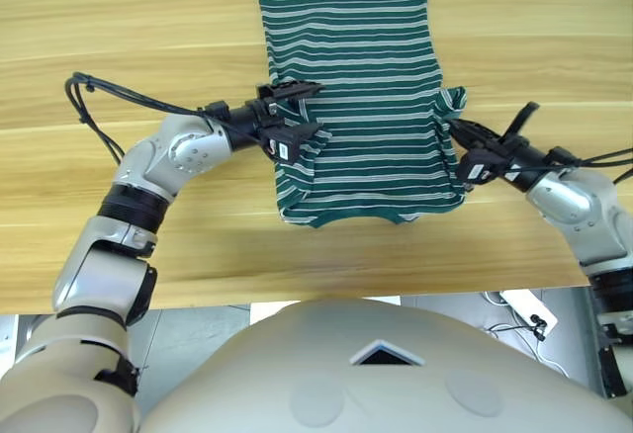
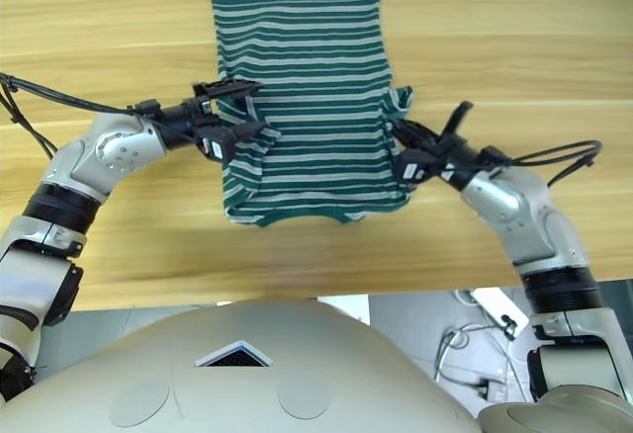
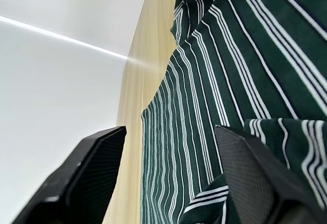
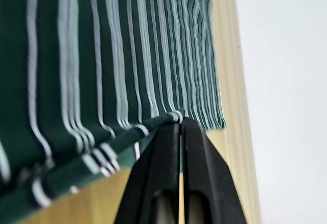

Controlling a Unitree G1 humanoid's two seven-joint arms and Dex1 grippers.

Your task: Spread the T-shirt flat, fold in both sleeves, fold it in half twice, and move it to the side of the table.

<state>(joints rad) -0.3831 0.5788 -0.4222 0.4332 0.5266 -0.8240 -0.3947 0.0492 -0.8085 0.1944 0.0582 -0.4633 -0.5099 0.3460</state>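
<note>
The left gripper (image 1: pixel 315 109) is at the left edge of the T-shirt (image 1: pixel 366 77), about halfway along its length. Its fingers (image 3: pixel 82 178) are spread wide and hold nothing; one stands over the striped cloth and the other near the edge, where the bare tabletop (image 1: pixel 129 18) begins. The T-shirt lies in the middle of the tabletop. Its far part is flat, and the near part is a little wrinkled with the sides turned in. The right gripper (image 4: pixel 179 126) is at the right edge of the T-shirt, where the cloth is bunched. Its fingers are pressed together and pinch a fold of the cloth at their tips.
</note>
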